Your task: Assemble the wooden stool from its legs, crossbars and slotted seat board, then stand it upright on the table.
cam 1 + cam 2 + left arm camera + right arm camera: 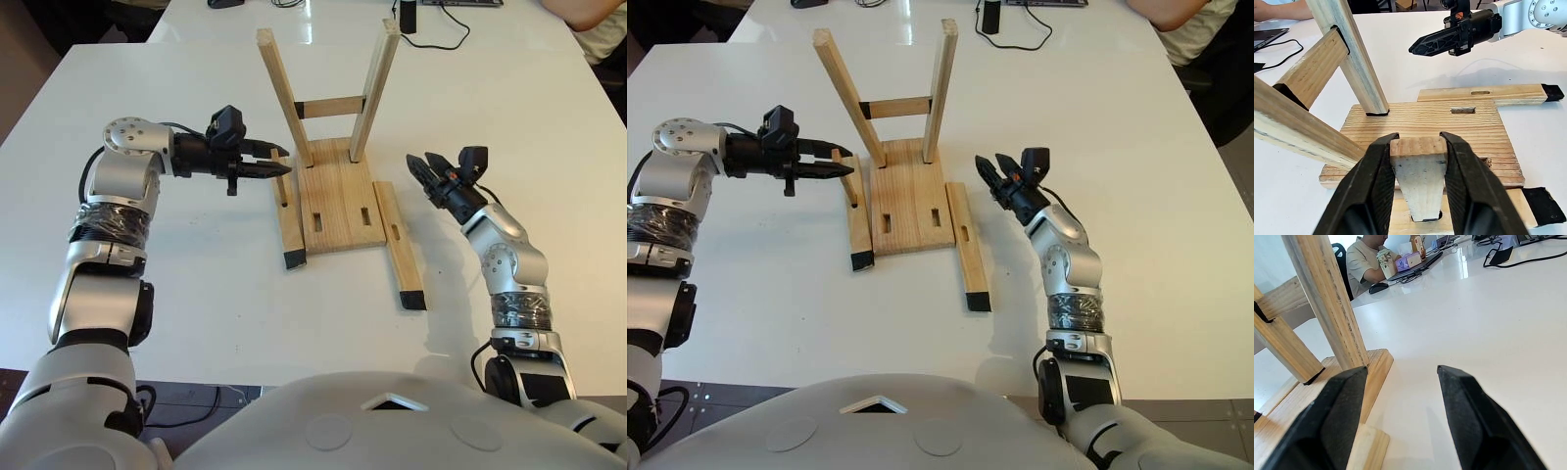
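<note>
While my left gripper (281,168) is clamped on the top of a short crossbar standing in a loose leg's slot, that leg lies along the left edge of the slotted seat board (338,196). The board sits flat on the white table (216,284) in the middle of the head view. Two more legs stand in the board's far slots: the left upright leg (284,93) leans toward the upper left and the right upright leg (375,88) toward the top, and a short crossbar (333,106) joins them. The left upright leg rises just beyond my left fingers, close to the held crossbar. My right gripper (423,168) hovers right of centre, fingers spread apart, near the board's right side. Below it a fourth leg (400,245) lies flat just beside the board's right edge, with its black-tipped foot toward the lower frame. At the top edge a black device (407,18) with a cable rests well apart from the stool parts.
</note>
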You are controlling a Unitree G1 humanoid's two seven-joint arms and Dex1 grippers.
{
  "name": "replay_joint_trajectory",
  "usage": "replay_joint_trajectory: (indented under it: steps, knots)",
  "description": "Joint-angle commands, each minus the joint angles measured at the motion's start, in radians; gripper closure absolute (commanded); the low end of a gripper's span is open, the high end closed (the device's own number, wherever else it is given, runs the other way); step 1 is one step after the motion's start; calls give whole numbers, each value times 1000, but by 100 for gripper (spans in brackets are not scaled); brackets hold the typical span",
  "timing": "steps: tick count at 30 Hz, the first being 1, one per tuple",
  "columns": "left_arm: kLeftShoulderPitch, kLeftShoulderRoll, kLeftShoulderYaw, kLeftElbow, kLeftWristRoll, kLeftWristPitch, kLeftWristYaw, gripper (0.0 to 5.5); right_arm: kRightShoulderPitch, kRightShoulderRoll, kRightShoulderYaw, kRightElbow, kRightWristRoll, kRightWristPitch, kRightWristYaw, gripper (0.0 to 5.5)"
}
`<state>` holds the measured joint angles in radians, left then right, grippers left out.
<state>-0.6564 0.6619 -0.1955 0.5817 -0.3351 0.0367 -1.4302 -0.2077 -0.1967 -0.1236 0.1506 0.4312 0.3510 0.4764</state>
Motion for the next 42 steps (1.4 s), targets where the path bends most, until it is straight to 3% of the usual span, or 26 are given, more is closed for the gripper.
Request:
replay_joint_trajectory:
  steps: [1,5,7,8,13,16,20,23,27,29,31,36,42]
  knots:
    - [129,21,-63,53,116,12,4,420,4,1,-16,16,-5,-6,-11,286]
    - [137,14,-62,47,112,8,13,420,-12,4,-20,29,-5,-7,-19,286]
    - [114,-5,-44,61,131,-4,100,420,-16,4,-20,34,-5,-11,-21,286]
    - [102,-5,-30,47,116,23,113,383,-18,3,-20,37,-7,-16,-22,286]
    - [141,45,57,-131,85,97,180,312,-10,1,-53,63,-7,-39,-48,286]
    - [237,122,98,-239,113,90,197,312,12,6,-65,90,-17,-67,-60,286]
    - [394,206,200,-383,81,153,227,312,44,12,-76,110,-24,-87,-73,286]
    - [484,191,341,-473,28,233,348,312,63,10,-85,122,-31,-95,-77,286]
    - [392,-36,534,-611,-86,408,782,312,63,4,-92,138,-36,-92,-87,286]
    - [260,-281,610,-733,-221,446,1125,312,50,-3,-88,155,-43,-87,-88,286]
    - [211,-466,580,-851,-247,428,1326,312,25,-9,-79,180,-55,-83,-87,286]
    - [215,-732,395,-938,-120,373,1532,312,-43,-15,-70,255,-86,-94,-104,286]
    - [244,-755,355,-824,-10,346,1585,312,-41,11,-76,297,-104,-130,-134,286]
